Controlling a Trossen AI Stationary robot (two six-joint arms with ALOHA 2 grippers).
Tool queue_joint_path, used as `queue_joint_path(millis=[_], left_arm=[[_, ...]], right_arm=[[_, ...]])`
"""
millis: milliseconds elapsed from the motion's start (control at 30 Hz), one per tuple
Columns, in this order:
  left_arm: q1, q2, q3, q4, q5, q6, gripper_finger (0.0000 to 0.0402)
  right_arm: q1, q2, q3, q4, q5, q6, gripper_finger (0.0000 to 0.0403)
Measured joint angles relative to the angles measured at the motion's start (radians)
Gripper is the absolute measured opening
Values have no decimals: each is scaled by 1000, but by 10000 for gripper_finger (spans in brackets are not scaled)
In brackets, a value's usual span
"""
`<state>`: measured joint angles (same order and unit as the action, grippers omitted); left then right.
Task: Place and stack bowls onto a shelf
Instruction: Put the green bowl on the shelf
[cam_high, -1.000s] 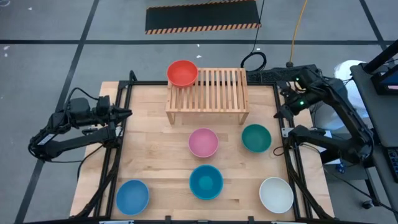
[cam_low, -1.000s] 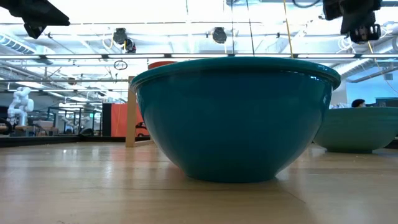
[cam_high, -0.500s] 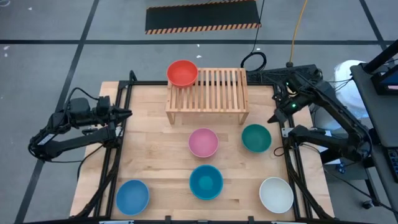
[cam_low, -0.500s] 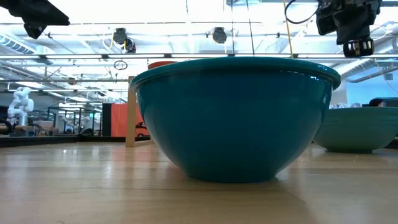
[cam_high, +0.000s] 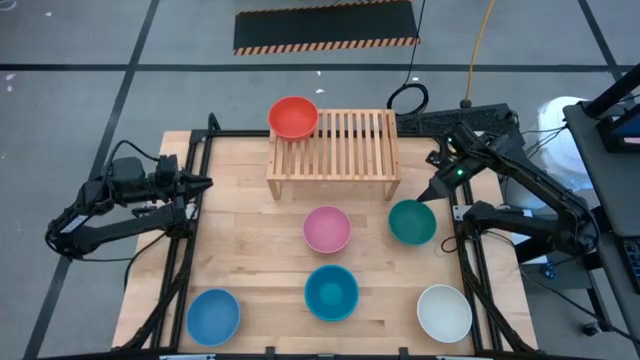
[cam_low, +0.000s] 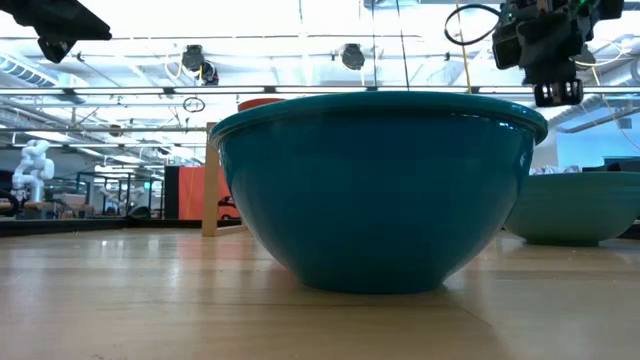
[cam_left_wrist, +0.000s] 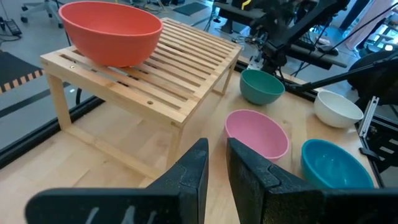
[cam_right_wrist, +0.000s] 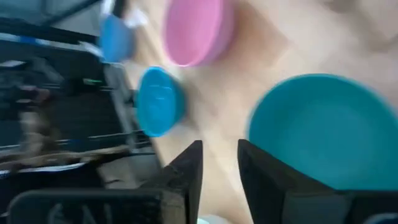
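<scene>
Since a second ago our right gripper (cam_high: 425, 194) has swung toward the dark green bowl (cam_high: 412, 221), fingers slightly apart; we should straddle its rim squarely before closing, left gripper (cam_left_wrist: 214, 168) idle, fingers narrowly parted.

In front of me is a light wooden table (cam_high: 240, 240) with a low slatted shelf (cam_high: 345, 150) standing at its far edge. A red bowl (cam_high: 293, 117) sits on the shelf's left end, and the other slats are bare. Straight on the tabletop lie five bowls: a pink bowl (cam_high: 327, 228) near the middle, a dark green bowl (cam_high: 412, 221) to its right, a teal bowl (cam_high: 331, 292) nearer me, a light blue bowl (cam_high: 213, 315) at the near left corner and a white bowl (cam_high: 444, 312) at the near right.
</scene>
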<state>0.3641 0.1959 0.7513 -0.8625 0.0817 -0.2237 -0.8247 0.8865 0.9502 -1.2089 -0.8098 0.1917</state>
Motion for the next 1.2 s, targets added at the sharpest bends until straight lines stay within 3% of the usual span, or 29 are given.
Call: queue_joint_path(millis=[333,700,1200], left_arm=[[0,0,0,42,2,-18,63],[0,0,0,61,15,-18,63],[0,0,0,60,15,-21,63]], right_arm=[[44,17,-2,-136,389,-94,99],[164,119,-2,-215,519,-179,98],[226,259,-2,-122,600,-235,98]])
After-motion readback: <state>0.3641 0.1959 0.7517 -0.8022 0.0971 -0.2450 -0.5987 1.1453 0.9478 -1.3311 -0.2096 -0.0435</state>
